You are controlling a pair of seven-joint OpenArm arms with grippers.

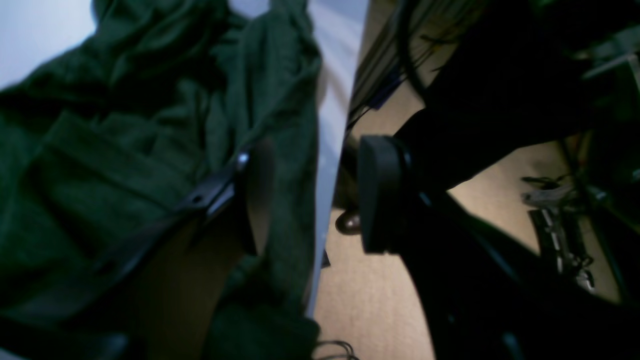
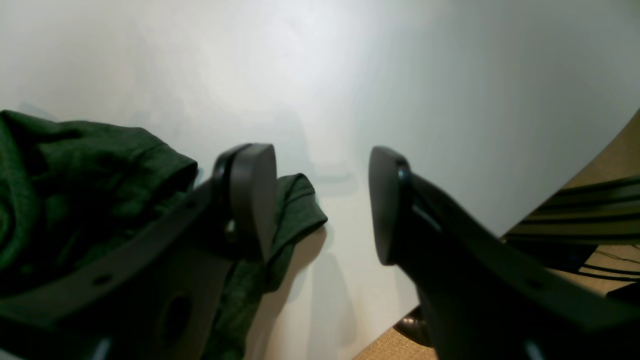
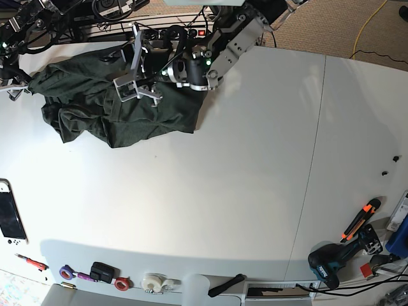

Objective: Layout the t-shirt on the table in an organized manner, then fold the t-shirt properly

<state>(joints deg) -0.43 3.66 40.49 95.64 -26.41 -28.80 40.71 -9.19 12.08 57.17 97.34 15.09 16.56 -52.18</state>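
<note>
The t-shirt [image 3: 111, 108] lies bunched at eleven o'clock on the surface [image 3: 242, 191], not yet spread. Both the left end effector [image 1: 315, 195] and the right end effector [image 2: 322, 205] are released, poised at its edges, likely to pull it flat.

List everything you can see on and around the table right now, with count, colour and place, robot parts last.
t-shirt: one, dark green, crumpled at the far left of the table
table: one, white, seam line across its right part
handheld console: one, white with dark screen, left edge
tape rolls: several, purple, red and white, near edge
power drill: one, teal and black, near right corner
utility knife: one, orange and black, right edge
left gripper: one, black, open, at the shirt's edge by the table's edge
right gripper: one, black, open, beside a shirt sleeve
</note>
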